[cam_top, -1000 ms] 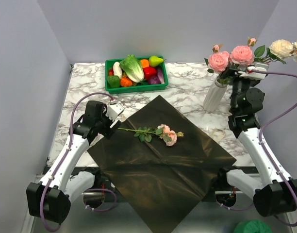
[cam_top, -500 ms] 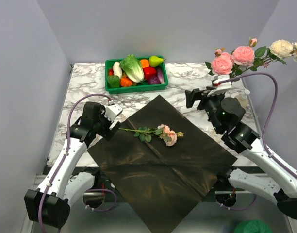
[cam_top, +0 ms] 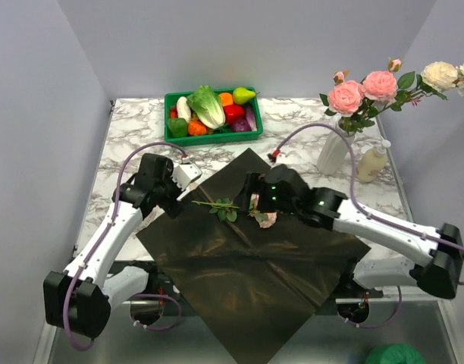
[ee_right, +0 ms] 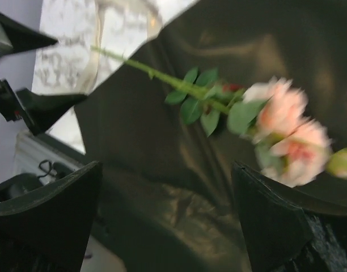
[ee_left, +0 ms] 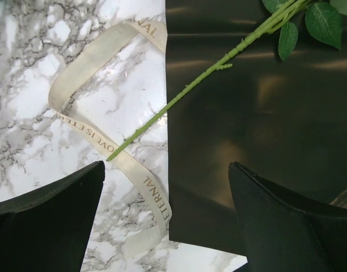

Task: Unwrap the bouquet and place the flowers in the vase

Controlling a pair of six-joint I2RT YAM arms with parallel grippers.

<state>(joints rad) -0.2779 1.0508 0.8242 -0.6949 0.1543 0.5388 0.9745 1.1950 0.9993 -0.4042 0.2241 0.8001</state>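
Item, nearest edge: dark glossy wrapping paper (cam_top: 255, 265), unfolded flat as a diamond over the marble table (cam_top: 133, 136), its near corner hanging past the table edge between the two arm bases. On the paper's far half: one loose flower (cam_top: 226, 206), lying on its side, pink-cream blooms to the right and leaves at mid-stem. The bare stem end runs off the paper's left edge onto the marble. There it crosses a cream ribbon (ee_left: 151, 190) with gold lettering, which lies in a loose loop. Left gripper (cam_top: 180, 199): at that paper edge, above the stem end, jaws spread wide, nothing between them. In the overhead view it hides the ribbon. Right gripper (cam_top: 253, 200): reached across the paper's right side, poised over the blooms and partly covering them from above, jaws likewise wide and empty. Its wrist picture is blurred. Farther back, right: white ribbed vase (cam_top: 334, 152), upright on the marble, off the paper, holding pink and cream flowers (cam_top: 361, 89). Just beside it to the right, a beige bottle (cam_top: 371, 163) with a white cap. Far back, centre-left: green tray (cam_top: 213, 138) of toy vegetables (cam_top: 208, 106), well apart from both grippers.
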